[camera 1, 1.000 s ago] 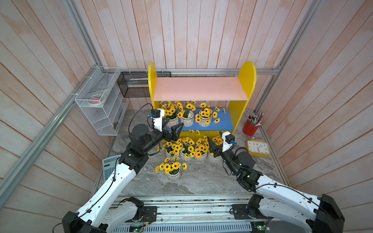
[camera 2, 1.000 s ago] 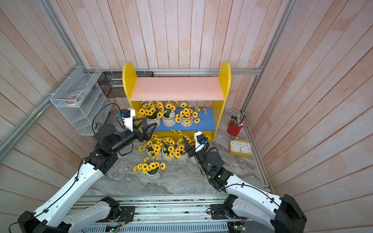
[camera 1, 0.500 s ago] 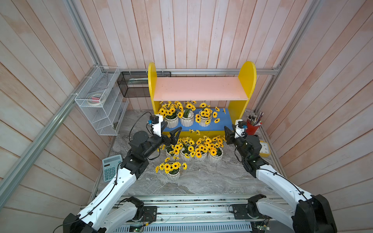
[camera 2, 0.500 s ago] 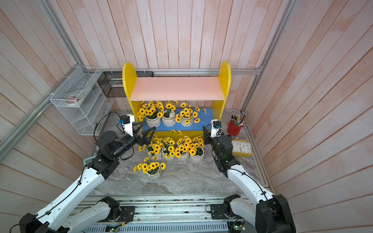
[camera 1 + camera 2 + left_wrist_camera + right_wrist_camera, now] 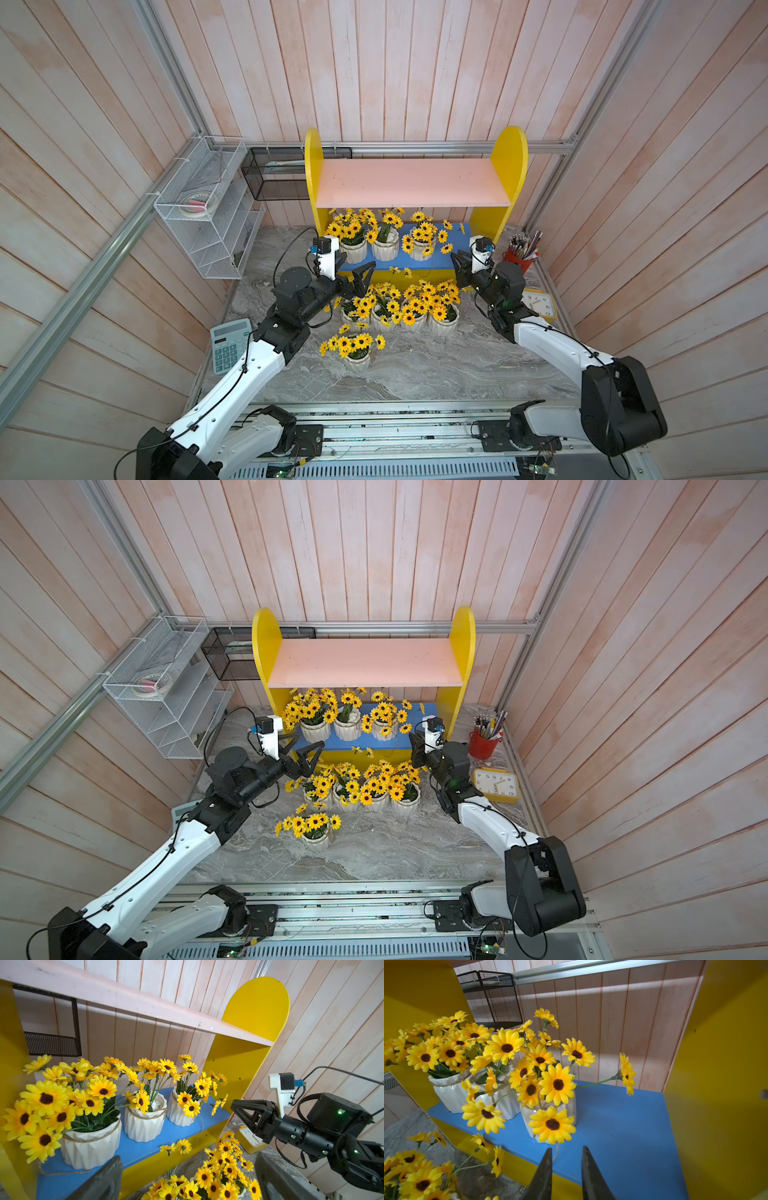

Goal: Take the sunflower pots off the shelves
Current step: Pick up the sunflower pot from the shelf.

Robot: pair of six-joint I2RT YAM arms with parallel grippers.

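Three sunflower pots (image 5: 384, 248) are waiting on the blue shelf board (image 5: 612, 1126) at twelve o'clock. The right gripper (image 5: 565, 1150), jaws narrowed to a slit and empty, is aiming at the three-o'clock pot (image 5: 571, 1109). The left gripper (image 5: 354, 268) is gaping. The right jaws probably need widening before they can straddle that pot.

The pink upper board (image 5: 411, 183) hides the rear of the blue lower board (image 5: 436, 262) in both top views, and the right arm (image 5: 552, 345) covers part of the yellow clock (image 5: 542, 305). Fingers (image 5: 104, 1182) of the left gripper (image 5: 189, 1157) appear blurred and cropped in the left wrist view.
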